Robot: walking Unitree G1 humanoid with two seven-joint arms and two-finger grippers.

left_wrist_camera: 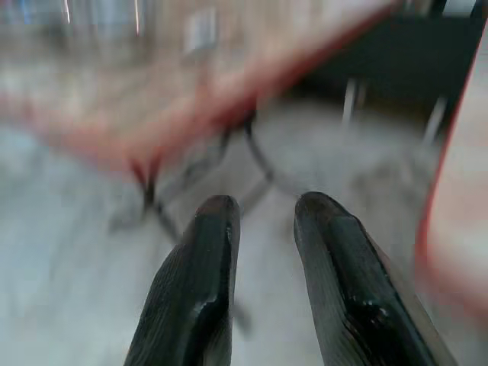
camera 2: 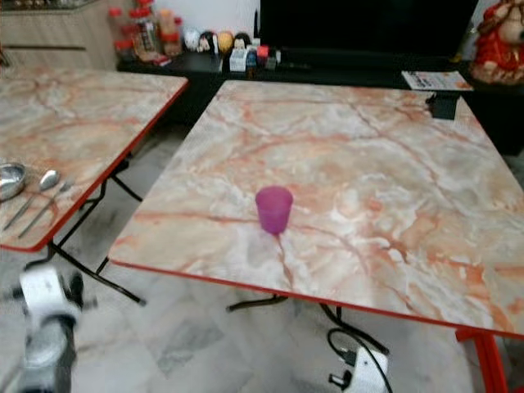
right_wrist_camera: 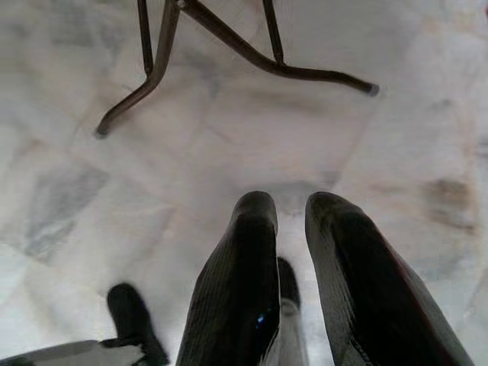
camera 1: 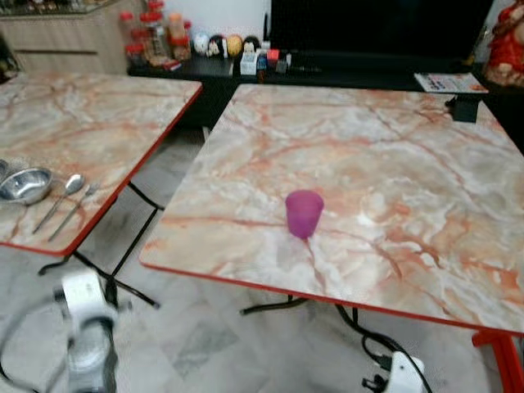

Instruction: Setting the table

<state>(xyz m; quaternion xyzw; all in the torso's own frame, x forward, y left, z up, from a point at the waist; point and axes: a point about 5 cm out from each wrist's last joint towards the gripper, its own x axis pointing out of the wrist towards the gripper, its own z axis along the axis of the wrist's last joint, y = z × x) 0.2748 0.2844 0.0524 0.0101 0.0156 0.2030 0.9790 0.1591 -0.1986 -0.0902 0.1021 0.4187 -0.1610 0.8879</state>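
A purple cup [camera 1: 304,213] stands upright near the front edge of the right marble table [camera 1: 393,164]. On the left marble table [camera 1: 90,123], a metal bowl [camera 1: 24,185], a spoon [camera 1: 69,190] and a fork [camera 1: 75,208] lie side by side near its front corner. My left arm [camera 1: 86,323] hangs low in front of the left table. My right arm [camera 1: 401,372] hangs below the right table's front edge. The left gripper [left_wrist_camera: 263,207] points nearly level and the right gripper [right_wrist_camera: 291,204] points at the floor, the fingers of both close together with nothing between them.
A tiled floor gap [camera 1: 164,176] runs between the two red-edged tables, crossed by black folding legs [camera 1: 135,246]. A small black box [camera 1: 463,108] sits at the right table's far corner. Jars [camera 1: 151,33] and figurines line a dark cabinet behind. A cable [camera 1: 372,336] trails under the right table.
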